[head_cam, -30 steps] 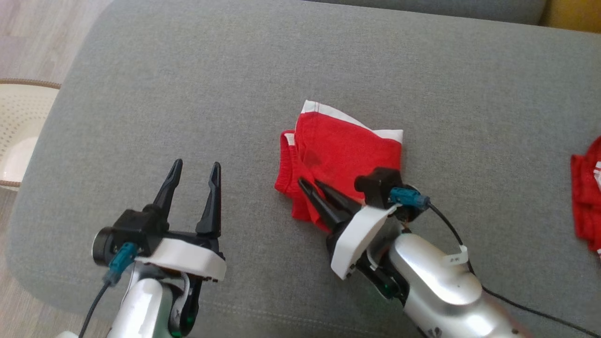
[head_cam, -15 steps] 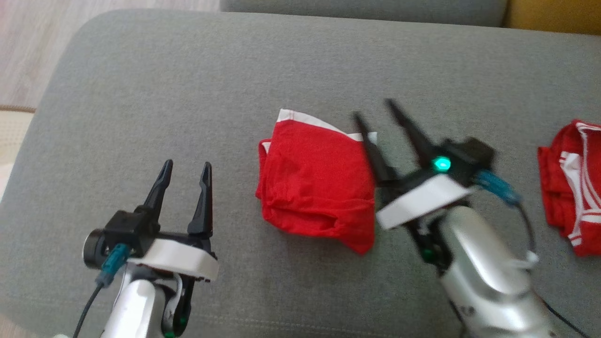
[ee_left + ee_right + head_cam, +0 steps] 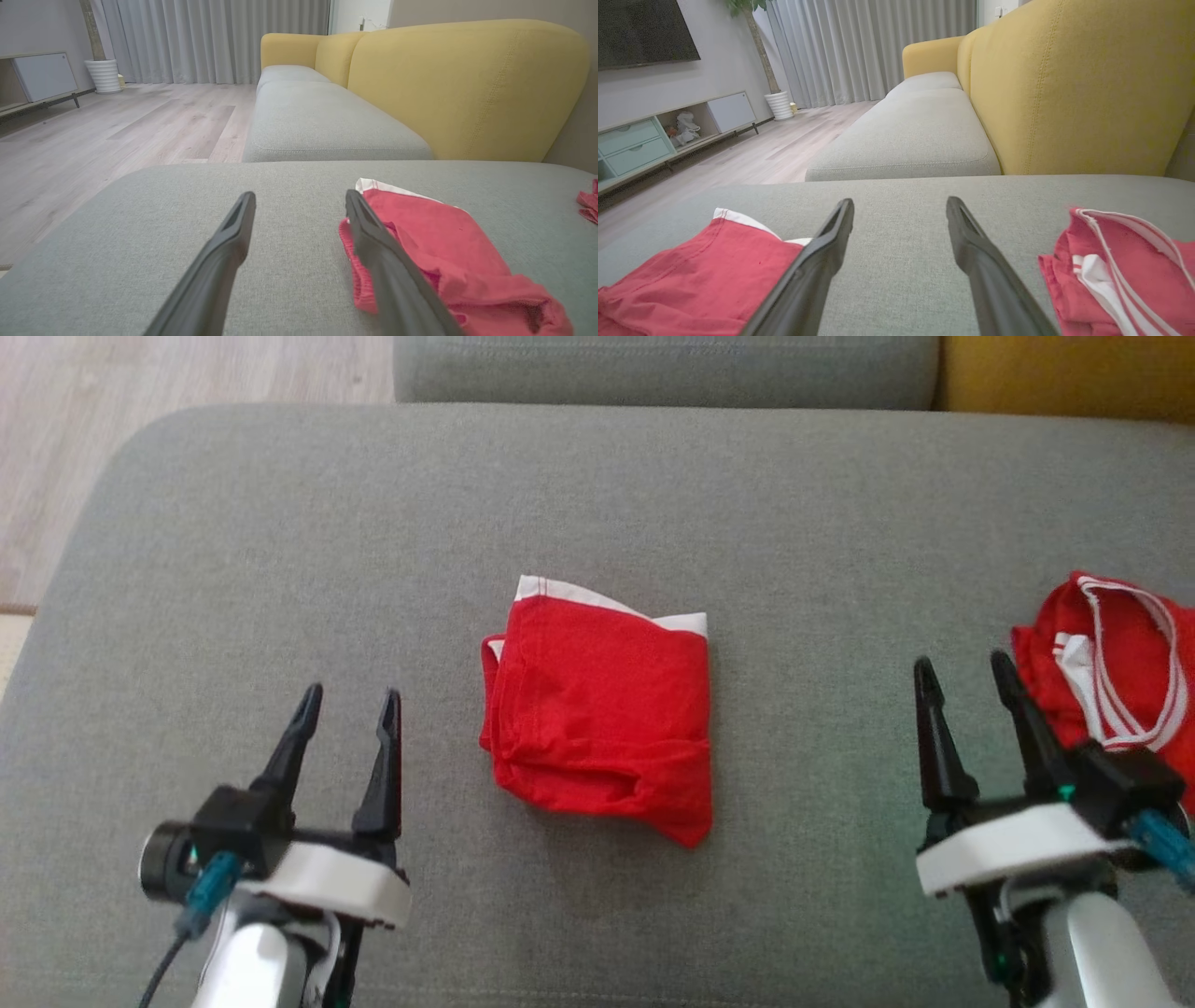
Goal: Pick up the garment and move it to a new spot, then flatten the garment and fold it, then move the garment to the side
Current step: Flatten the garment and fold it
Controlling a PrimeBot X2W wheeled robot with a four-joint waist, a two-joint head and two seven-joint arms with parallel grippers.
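While left tool [image 3: 353,695] and right tool [image 3: 963,663] gape, the garment [image 3: 602,709] lies between.

**Folded red garment, flat on seat cushion**

The red garment [image 3: 597,709] lies folded into a compact, roughly square bundle near the middle of the grey sofa seat cushion [image 3: 280,569]. A white band runs along its far edge, showing from under the top layer. On its left side the stacked layer edges and a stitched hem are visible. The near edge is thicker, with a rolled fold and a small gaping pocket of cloth towards the near right corner. The top face is mostly smooth, with light creases.
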